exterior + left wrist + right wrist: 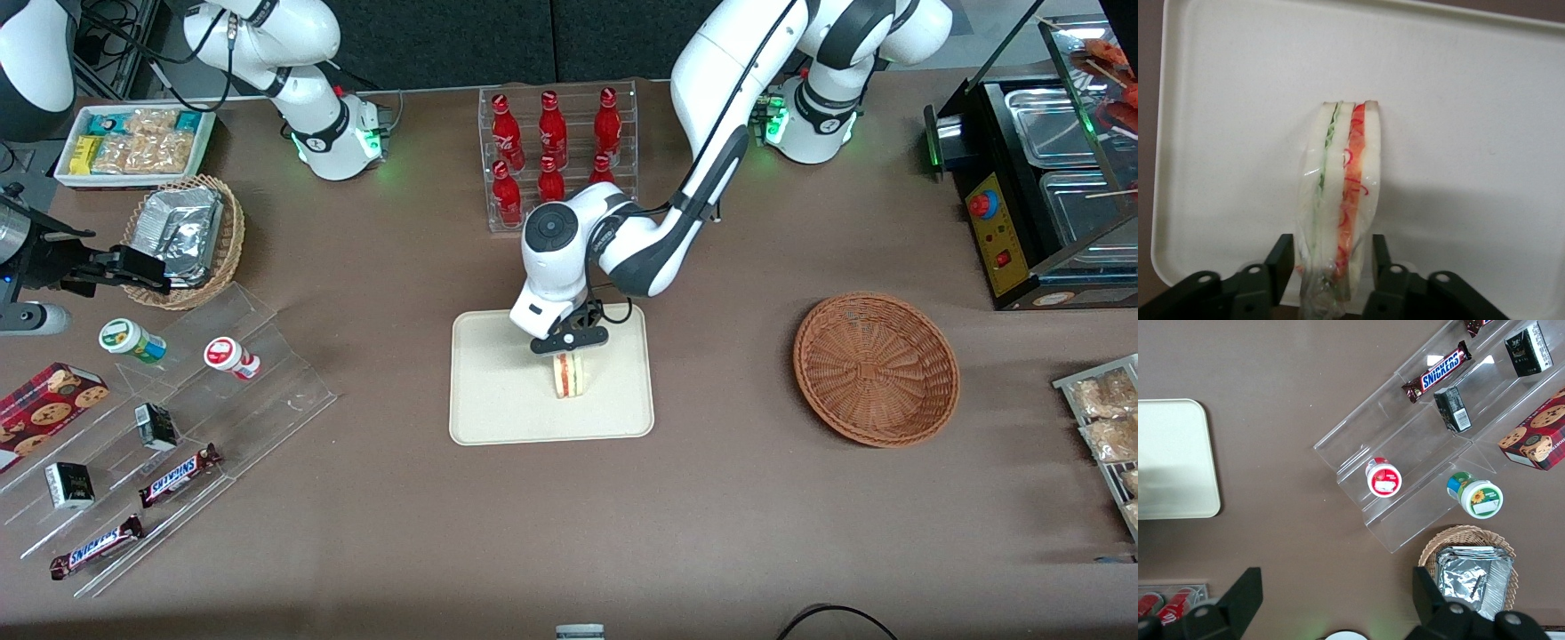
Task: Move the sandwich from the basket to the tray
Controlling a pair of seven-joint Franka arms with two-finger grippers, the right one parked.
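Observation:
The sandwich (567,376) (1341,180), wrapped in clear film, stands on its edge on the cream-white tray (498,391) (1471,133), its red and green filling showing. My left gripper (569,354) (1333,257) hangs directly over it. The black fingers (1281,257) flank the wedge's upper end, and a thin gap shows on each side, so the gripper is open. The reddish-brown wicker basket (876,369) sits empty toward the working arm's end of the table. A corner of the tray (1171,460) shows in the right wrist view.
A clear rack of red bottles (556,151) stands just farther from the front camera than the tray. A clear stepped display (178,427) with snacks and a tan basket of foil packets (182,236) lie toward the parked arm's end. A black food warmer (1040,178) stands past the wicker basket.

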